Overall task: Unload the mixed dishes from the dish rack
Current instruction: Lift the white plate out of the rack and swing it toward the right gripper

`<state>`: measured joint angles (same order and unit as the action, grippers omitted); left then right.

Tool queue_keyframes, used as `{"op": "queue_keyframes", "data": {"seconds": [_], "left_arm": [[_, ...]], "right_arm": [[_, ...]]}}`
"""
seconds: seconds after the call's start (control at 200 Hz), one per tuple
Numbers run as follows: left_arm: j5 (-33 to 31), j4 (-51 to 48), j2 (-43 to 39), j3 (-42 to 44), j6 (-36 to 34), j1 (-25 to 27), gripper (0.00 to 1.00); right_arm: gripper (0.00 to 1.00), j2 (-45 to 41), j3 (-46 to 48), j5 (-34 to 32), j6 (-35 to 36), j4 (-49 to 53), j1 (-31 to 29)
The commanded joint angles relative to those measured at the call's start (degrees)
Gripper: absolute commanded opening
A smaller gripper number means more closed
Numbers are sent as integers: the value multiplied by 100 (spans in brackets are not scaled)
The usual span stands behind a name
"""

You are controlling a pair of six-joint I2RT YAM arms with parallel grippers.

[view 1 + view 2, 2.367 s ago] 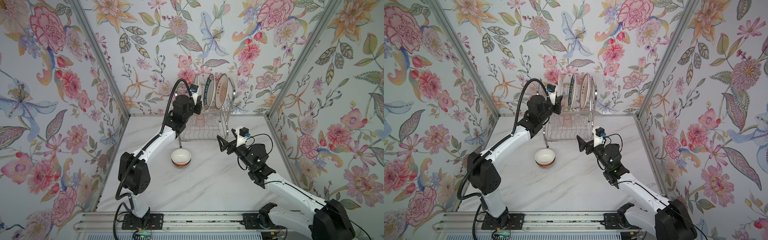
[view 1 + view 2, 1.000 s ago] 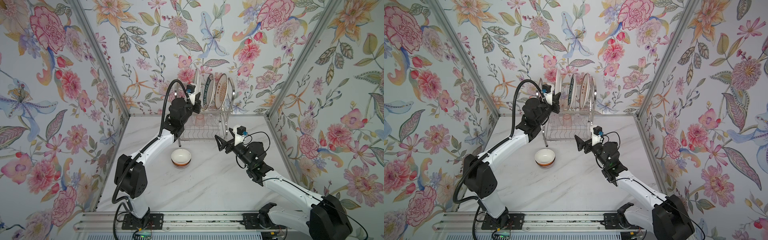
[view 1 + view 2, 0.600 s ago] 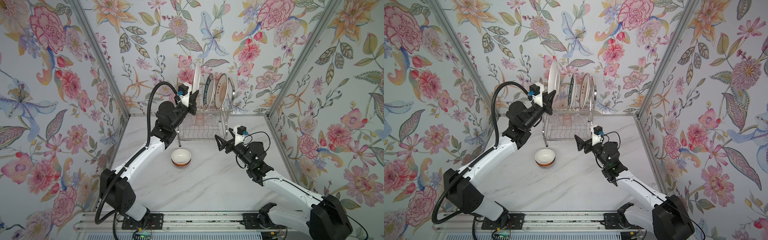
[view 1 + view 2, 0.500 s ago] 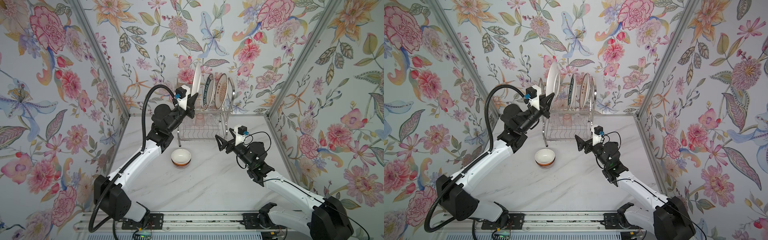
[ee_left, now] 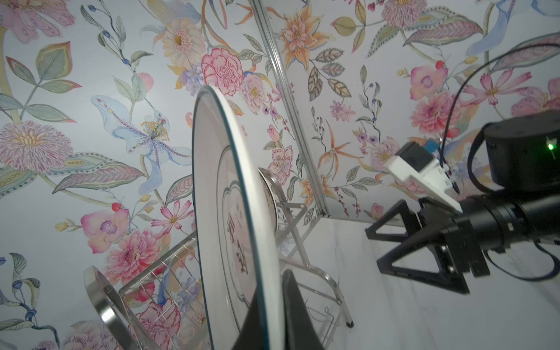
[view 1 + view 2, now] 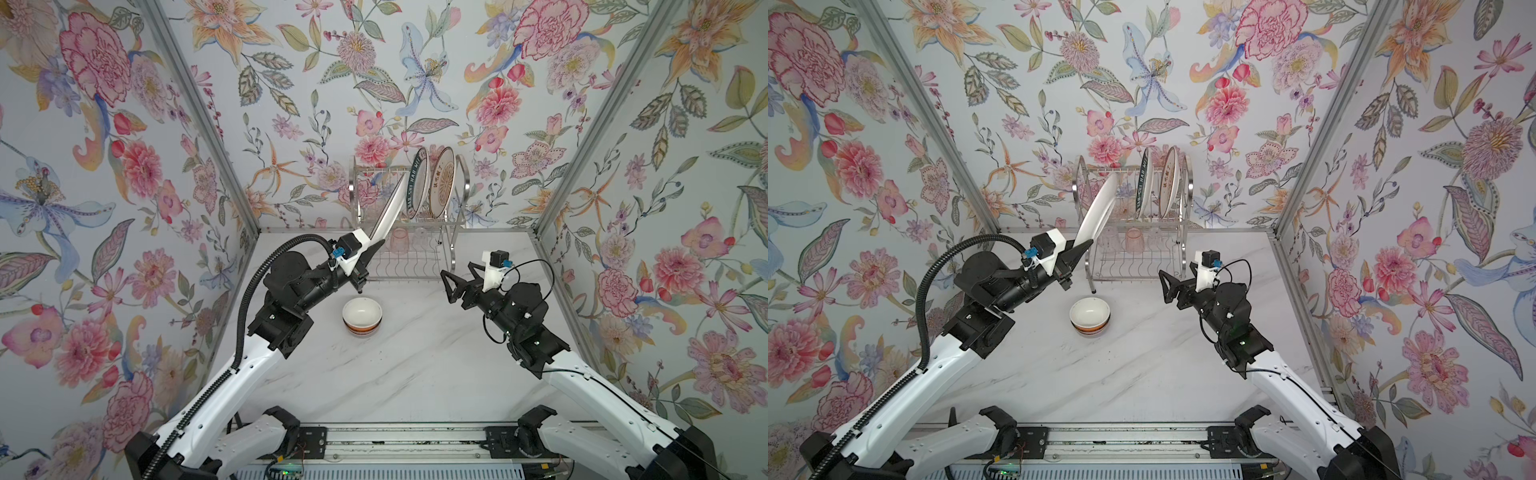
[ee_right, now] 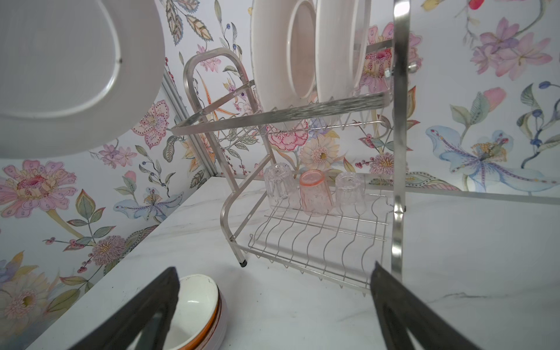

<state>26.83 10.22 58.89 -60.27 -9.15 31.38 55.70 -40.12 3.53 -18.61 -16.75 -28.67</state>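
White plate (image 6: 388, 214) has left rack (image 6: 411, 264); left end effector (image 6: 372, 248) hides its rim.

Edge-on white plate (image 5: 216, 188) between fingers (image 5: 298, 318)

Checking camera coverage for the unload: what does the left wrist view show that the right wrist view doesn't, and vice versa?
Left wrist only: the left end effector shut on the white plate. Right wrist only: three glasses on the lower shelf, stacked bowls on the table. Both: white plate, dish rack, open right end effector.
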Motion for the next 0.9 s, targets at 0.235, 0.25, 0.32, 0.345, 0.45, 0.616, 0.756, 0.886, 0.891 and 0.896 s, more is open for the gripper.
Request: {"op": "queue_keyframes", "data": {"seconds": [0.235,0.25,0.32,0.345,0.45,0.616,0.756,0.886,0.891,0.896], "left_arm": [[-348,-1387,-850,1036,-1593,190,0],[-373,-1377,-867,1095,-1631,206,0],[-535,-1370,-887,1292,-1783,307,0],[-608,-1359,-870,1340,-1835,361,0],[-700,-1118,-802,1585,-2021,619,0],[-1473,-354,-594,2019,-2532,1144,0],[-2402,-50,-202,2198,-3451,1599,0],[-2872,349,129,2328,-4025,1836,0],[-2883,362,139,2332,-4047,1850,0],[-2902,378,153,2338,-4066,1857,0]], "right_arm": [[99,-268,-189,500,-1406,1331,509],[99,-242,-189,546,-1458,1343,529],[99,-147,-269,737,-1594,1491,614],[99,-118,-312,776,-1617,1558,631],[99,-51,-372,867,-1704,1658,652],[99,23,-435,1063,-1822,1807,699],[98,162,-513,1406,-1967,1876,836],[96,386,-623,1778,-2050,1873,933],[96,396,-626,1789,-2050,1871,933],[96,406,-632,1808,-2050,1870,933]]}}
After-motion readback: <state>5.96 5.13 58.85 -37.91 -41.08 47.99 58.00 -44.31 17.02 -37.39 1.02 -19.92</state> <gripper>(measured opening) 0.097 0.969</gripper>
